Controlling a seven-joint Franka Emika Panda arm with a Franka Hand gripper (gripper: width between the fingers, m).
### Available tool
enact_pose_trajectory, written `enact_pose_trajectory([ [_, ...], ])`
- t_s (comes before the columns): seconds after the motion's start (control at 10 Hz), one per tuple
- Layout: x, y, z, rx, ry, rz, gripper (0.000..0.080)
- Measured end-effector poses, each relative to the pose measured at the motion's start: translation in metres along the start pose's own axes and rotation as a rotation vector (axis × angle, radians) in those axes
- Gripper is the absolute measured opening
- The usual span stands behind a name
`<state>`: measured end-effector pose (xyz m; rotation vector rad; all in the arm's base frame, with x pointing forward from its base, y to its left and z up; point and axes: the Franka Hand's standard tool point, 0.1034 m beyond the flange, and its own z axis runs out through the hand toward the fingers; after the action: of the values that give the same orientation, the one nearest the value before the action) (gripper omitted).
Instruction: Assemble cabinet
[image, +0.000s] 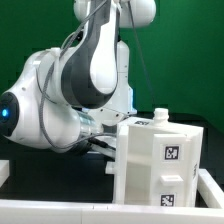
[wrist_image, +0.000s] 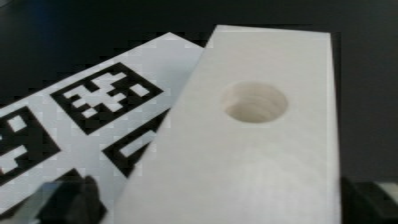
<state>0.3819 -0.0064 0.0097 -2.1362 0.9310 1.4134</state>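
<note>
Exterior view, cabinet (image: 145, 165): stands upright on the dark table (image: 50, 192), toward the exterior view's right; long axis vertical.
Exterior view, cabinet front: two square tags, one above the other, on the face turned toward the camera.
Exterior view, cabinet top: small white peg (image: 160, 113) pointing straight up.
Exterior view, arm (image: 90, 60): leans down from the exterior view's left and ends at the cabinet's left side; tool hidden there.
Wrist view, cabinet part: flat white slab (wrist_image: 267, 150) with one round hole (wrist_image: 254, 103); long axis runs straight out from between the fingers.
Wrist view, tagged white surface (wrist_image: 107, 95): just beside the slab, lower than it; cannot tell what it belongs to.
Wrist view, gripper (wrist_image: 214, 200): dark fingertips (wrist_image: 63, 198) straddle the slab's near end.
Wrist view, grip: cannot tell whether they press the slab or stand clear.
</note>
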Motion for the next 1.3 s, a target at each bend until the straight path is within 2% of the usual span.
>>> enact_pose_trajectory([
  [0.4,-0.001,0.000,-0.002,-0.003,-0.001,-0.005,0.0560],
  [0.5,-0.006,-0.001,-0.013,0.000,0.009,-0.021,0.0560],
  [0.7,-0.032,0.004,-0.059,0.015,0.022,-0.117,0.0560],
  [0.8,-0.037,0.009,-0.080,0.023,0.071,-0.174,0.0560],
  [0.9,-0.051,0.010,-0.104,0.002,0.147,-0.227,0.0560],
  [1.0,-0.077,0.005,-0.124,-0.029,0.249,-0.279,0.0560],
  [1.1,-0.087,0.003,-0.122,-0.022,0.301,-0.274,0.0560],
  [1.3,-0.079,0.000,-0.127,-0.004,0.464,-0.287,0.0560],
])
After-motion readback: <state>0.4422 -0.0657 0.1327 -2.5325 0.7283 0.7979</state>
